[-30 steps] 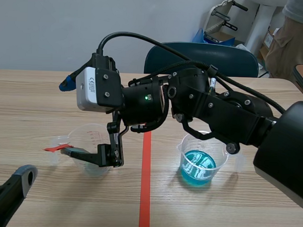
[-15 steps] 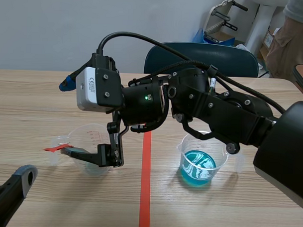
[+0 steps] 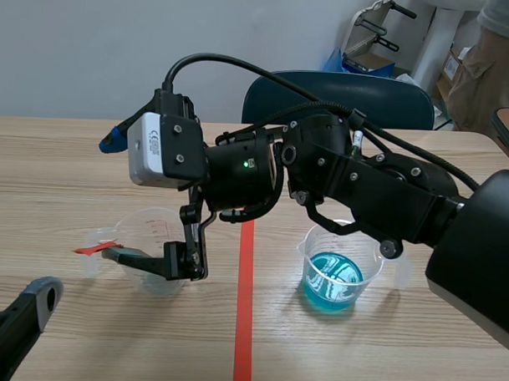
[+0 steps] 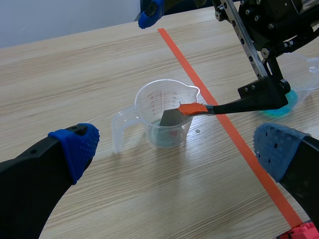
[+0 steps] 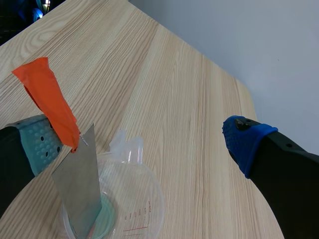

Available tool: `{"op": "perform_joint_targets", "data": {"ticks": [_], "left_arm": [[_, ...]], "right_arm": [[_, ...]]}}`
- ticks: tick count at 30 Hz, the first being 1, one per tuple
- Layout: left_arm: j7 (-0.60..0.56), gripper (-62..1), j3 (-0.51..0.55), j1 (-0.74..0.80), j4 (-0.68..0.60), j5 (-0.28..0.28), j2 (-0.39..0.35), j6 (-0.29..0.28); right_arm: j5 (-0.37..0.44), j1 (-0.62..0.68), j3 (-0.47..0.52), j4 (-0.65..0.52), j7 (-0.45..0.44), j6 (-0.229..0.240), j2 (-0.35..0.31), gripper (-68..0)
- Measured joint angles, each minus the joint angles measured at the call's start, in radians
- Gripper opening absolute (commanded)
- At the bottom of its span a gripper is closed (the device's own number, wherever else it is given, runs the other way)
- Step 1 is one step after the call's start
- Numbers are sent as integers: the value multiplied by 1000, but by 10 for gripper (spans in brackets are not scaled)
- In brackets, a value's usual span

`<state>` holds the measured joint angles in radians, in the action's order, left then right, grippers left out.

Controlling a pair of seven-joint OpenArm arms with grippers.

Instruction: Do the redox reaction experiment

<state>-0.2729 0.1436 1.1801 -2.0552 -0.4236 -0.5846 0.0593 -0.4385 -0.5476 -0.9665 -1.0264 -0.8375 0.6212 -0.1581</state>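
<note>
Scene view: right gripper (image 3: 112, 195) spread wide at the clear beaker (image 3: 148, 230), left of the tape line (image 3: 244, 307). The orange tab (image 3: 88, 249) lies on its lower finger, nothing pinched. Blue-liquid beaker (image 3: 333, 275) stands well apart. Left wrist view: left gripper (image 4: 177, 149) spread, empty. The grey metal strip (image 4: 171, 118) dips into the clear beaker's pale liquid. Right wrist view: tab clings to one pad (image 5: 36, 144). Likely best: ease that finger off slowly, strip upright, beaker untipped. Red graduations (image 4: 167, 97) and print on the camera housing (image 3: 155, 149): unreadable.
</note>
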Motion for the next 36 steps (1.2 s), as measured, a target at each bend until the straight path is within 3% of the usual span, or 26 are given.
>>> {"op": "perform_joint_targets", "data": {"ticks": [36], "left_arm": [[0, 14, 0, 0, 0, 0, 0, 0]], "right_arm": [[26, 0, 0, 0, -1, 0, -17, 4]]}}
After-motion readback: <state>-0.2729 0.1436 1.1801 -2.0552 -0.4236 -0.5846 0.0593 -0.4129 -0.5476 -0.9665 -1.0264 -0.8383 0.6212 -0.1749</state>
